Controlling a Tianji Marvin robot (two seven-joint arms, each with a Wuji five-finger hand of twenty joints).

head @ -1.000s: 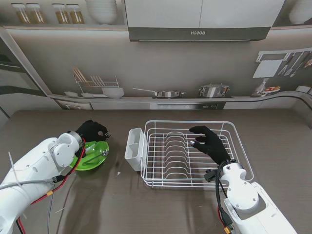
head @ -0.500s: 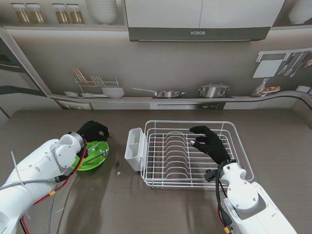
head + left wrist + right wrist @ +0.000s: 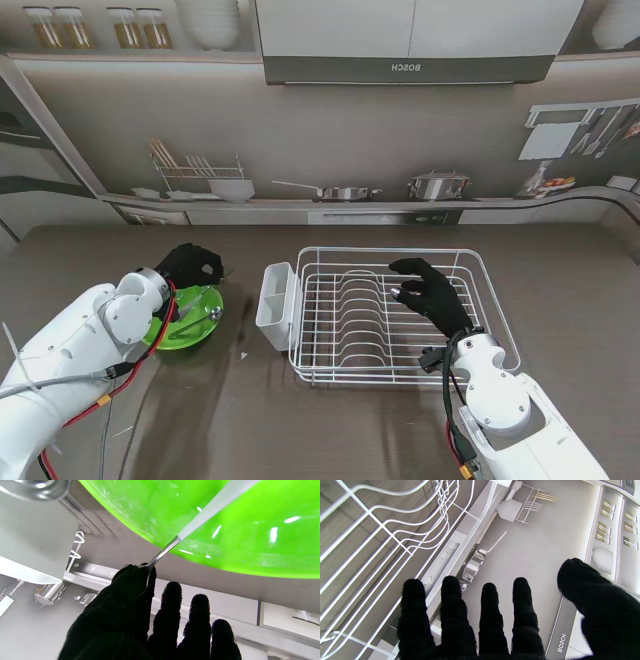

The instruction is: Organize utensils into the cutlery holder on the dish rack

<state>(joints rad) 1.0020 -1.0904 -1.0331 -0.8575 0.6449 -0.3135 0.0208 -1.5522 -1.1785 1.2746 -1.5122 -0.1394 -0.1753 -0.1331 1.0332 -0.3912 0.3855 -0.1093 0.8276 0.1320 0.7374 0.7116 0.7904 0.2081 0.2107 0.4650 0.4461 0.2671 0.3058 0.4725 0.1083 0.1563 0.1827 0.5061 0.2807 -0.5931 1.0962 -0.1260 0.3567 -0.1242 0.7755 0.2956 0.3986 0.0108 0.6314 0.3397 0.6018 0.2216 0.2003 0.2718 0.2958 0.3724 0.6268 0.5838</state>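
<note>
The left hand (image 3: pixel 192 266) pinches the metal head end of a utensil (image 3: pixel 197 521) that lies in the green bowl (image 3: pixel 190 318). The right hand (image 3: pixel 430 290) floats over the white dish rack (image 3: pixel 400 372) with fingers spread wide, holding nothing. The cutlery holder (image 3: pixel 275 306) hangs on the rack's left side.

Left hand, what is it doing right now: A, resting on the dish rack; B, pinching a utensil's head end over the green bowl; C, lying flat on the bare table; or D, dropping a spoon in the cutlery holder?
B: the left hand pinches the metal head end of a utensil that runs across the green bowl.
</note>
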